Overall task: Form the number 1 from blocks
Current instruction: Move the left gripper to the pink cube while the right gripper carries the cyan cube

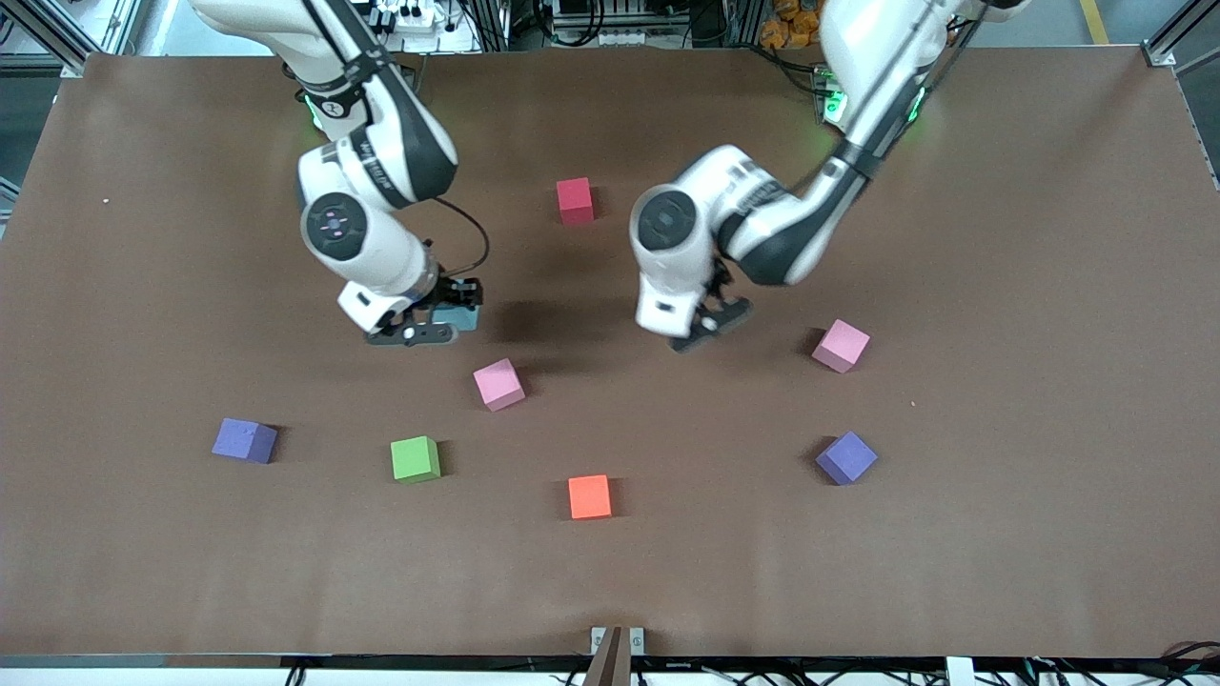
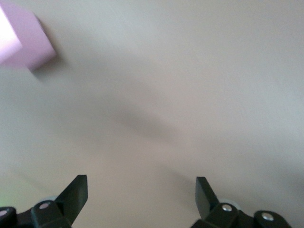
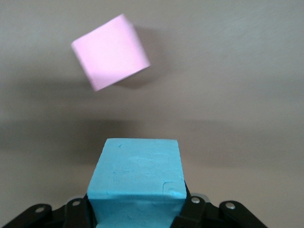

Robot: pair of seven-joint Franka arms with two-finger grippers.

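Note:
My right gripper is shut on a light blue block, which fills the space between its jaws. It hangs over the table close to a pink block. My left gripper is open and empty over bare table, with a pink block at the edge of its wrist view. Loose on the table lie a crimson red block, a second pink block, two purple blocks, a green block and an orange block.
The brown table stretches wide toward both arms' ends. A small bracket sits at the table's edge nearest the front camera.

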